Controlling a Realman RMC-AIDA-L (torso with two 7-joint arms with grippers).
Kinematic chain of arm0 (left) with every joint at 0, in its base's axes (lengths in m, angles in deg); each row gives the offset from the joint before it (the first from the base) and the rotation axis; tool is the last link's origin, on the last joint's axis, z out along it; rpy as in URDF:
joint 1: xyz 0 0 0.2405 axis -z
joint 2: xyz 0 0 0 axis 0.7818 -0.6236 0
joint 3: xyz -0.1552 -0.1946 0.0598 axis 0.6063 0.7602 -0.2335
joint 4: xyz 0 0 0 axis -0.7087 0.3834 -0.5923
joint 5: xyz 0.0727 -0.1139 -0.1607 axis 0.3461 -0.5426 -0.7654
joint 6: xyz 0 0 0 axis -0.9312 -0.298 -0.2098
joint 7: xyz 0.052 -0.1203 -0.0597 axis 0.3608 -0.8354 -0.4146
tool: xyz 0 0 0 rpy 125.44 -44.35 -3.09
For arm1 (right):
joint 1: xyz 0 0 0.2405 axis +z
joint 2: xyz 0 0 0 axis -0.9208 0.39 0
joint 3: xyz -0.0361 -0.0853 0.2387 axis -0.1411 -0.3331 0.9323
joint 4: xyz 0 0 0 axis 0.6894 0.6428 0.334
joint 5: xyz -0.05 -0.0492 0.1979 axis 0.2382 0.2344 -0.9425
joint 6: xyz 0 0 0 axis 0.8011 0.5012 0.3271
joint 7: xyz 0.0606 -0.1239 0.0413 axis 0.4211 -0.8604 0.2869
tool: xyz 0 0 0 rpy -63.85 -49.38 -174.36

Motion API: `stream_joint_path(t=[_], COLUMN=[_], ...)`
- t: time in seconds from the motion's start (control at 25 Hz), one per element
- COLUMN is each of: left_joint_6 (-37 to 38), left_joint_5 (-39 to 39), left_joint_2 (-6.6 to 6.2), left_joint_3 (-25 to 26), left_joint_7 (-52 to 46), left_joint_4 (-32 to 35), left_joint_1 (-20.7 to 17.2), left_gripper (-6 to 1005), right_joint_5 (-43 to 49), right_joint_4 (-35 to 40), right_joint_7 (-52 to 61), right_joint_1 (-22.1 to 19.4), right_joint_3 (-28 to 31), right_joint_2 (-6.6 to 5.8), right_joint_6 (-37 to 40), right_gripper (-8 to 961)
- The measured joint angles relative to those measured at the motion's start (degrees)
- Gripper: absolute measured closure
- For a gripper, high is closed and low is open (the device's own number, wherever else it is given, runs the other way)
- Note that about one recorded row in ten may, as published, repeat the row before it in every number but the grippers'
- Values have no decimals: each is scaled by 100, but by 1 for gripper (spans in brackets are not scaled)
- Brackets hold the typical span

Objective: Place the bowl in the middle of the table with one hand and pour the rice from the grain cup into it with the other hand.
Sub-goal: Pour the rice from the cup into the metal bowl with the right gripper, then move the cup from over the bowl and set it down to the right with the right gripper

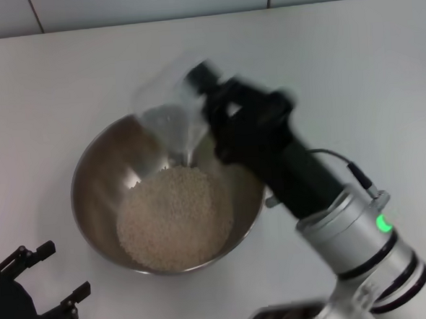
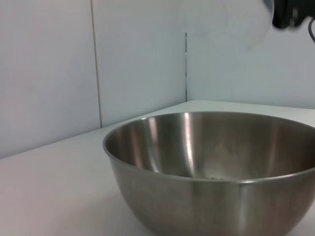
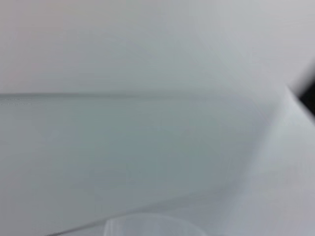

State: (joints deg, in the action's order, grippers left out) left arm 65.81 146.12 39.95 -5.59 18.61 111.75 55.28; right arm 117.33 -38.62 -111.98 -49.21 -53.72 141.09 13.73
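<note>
The steel bowl point(image 1: 86, 183) stands in the middle of the white table point(image 1: 351, 57) with a pale mound of rice point(image 1: 174, 216) inside. My right gripper point(image 1: 200, 95) is shut on the clear grain cup point(image 1: 168, 113) and holds it tilted over the bowl's far rim, blurred by motion. I cannot tell whether any rice is left in the cup. My left gripper point(image 1: 66, 268) is open and empty at the near left, apart from the bowl. The left wrist view shows the bowl point(image 2: 197, 167) from the side, with the cup point(image 2: 226, 24) above it. The cup's rim point(image 3: 147, 225) shows in the right wrist view.
A tiled wall point(image 1: 153, 0) runs along the table's far edge. The right arm point(image 1: 347, 231) reaches over the table from the near right, next to the bowl.
</note>
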Motion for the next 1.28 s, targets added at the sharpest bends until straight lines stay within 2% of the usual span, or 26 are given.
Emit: stream_joint_path(t=[0.12, 0.28, 0.52, 0.76, 0.96, 1.28], left_joint_6=[12, 15, 52, 88, 102, 102], left_joint_5=[-1, -1, -1, -1, -1, -1], left_joint_2=[0, 0, 9, 9, 9, 9], left_joint_3=[16, 29, 32, 32, 32, 32], left_joint_7=[-1, 6, 6, 34, 39, 34], left_joint_4=[0, 4, 23, 34, 32, 31], left_joint_1=[-17, -19, 10, 14, 17, 19], left_gripper=[172, 172, 172, 172, 171, 171], right_joint_5=[-597, -1220, -1826, -2053, -2023, -2002], right_joint_4=[-305, -228, 425, 1816, 2456, 2668], right_joint_7=[1759, 3992, 6349, 8259, 8853, 8898], right_joint_1=[-241, -356, -451, -337, -141, 297], right_joint_3=[143, 198, 425, 578, 490, 38], right_joint_2=[-21, -71, -56, -24, -18, -14], right_joint_6=[237, 446, 422, 308, -217, -1212], right_gripper=[951, 951, 952, 952, 952, 952])
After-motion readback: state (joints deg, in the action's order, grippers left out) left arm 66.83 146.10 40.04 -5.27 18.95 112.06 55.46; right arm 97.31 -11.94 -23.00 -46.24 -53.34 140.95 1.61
